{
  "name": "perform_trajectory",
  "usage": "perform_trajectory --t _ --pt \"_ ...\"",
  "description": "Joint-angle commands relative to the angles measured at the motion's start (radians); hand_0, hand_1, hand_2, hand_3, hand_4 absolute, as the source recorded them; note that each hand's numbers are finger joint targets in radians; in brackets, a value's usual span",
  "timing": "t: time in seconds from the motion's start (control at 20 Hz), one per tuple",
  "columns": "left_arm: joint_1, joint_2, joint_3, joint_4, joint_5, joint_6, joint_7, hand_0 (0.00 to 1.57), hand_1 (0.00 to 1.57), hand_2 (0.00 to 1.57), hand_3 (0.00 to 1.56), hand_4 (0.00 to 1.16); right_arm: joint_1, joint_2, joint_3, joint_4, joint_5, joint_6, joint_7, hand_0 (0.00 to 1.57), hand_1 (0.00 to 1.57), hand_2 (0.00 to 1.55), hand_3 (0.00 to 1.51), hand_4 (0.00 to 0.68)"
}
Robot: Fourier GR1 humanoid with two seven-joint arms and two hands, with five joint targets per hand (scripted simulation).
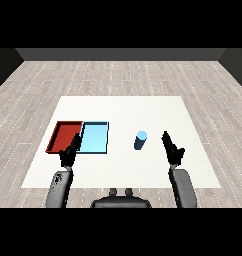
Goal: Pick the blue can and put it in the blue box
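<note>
The table (pixel 123 107) was a flat, matte white rectangle set on a floor (pixel 118 75) of pale grey wood-grain planks. The blue can (pixel 140 140) stood upright on the bare tabletop, a short smooth cylinder with a lighter round top and darker side, right of the trays and apart from them. The blue tray (pixel 95 138) was a shallow rectangle with a thin dark rim and a flat light-blue bed; the red tray (pixel 63 135), same shape, lay touching its left edge. The right hand (pixel 172 149), black and angular, rose from a smooth grey forearm (pixel 183 188) just right of the can, not touching it; its fingers pointed up and forward, fairly straight, holding nothing. The left hand (pixel 70 150), also black, overlapped the near edge where the two trays met, its fingers extended and relaxed, with nothing in it. Its grey forearm (pixel 59 187) showed dark speckled marks near the wrist.
</note>
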Motion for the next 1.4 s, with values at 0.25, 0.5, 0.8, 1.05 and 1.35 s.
perform_trajectory --t 0.25,0.5,0.8,1.05,1.35 --pt "-0.050 -0.020 0.030 -0.019 0.012 0.012 0.021 0.00 0.00 0.00 0.00 0.00 -0.258 -0.045 -0.112 0.223 -0.015 0.027 -0.020 0.00 0.00 0.00 0.00 0.000" --pt "-0.121 -0.046 0.074 -0.022 0.100 -0.058 -0.324 0.00 0.00 0.00 0.00 0.00 -0.235 -0.011 -0.128 0.142 -0.188 0.176 -0.157 0.00 0.00 0.00 0.00 0.000" --pt "-0.018 -0.051 0.055 -0.117 0.103 -0.077 -0.353 0.00 0.00 0.00 0.00 0.00 -0.200 -0.042 -0.158 0.162 -0.197 0.225 -0.216 0.00 0.00 0.00 0.00 0.000" --pt "-0.053 -0.065 0.042 -0.109 0.092 -0.053 -0.308 0.00 0.00 0.00 0.00 0.00 -0.291 -0.026 -0.160 0.335 -0.170 0.227 -0.312 0.00 0.00 0.00 0.00 0.000" --pt "-0.047 -0.069 0.052 -0.085 0.093 -0.055 -0.360 0.00 0.00 0.00 0.00 0.00 -0.200 -0.020 -0.152 0.208 -0.229 0.258 -0.233 0.00 0.00 0.00 0.00 0.000"
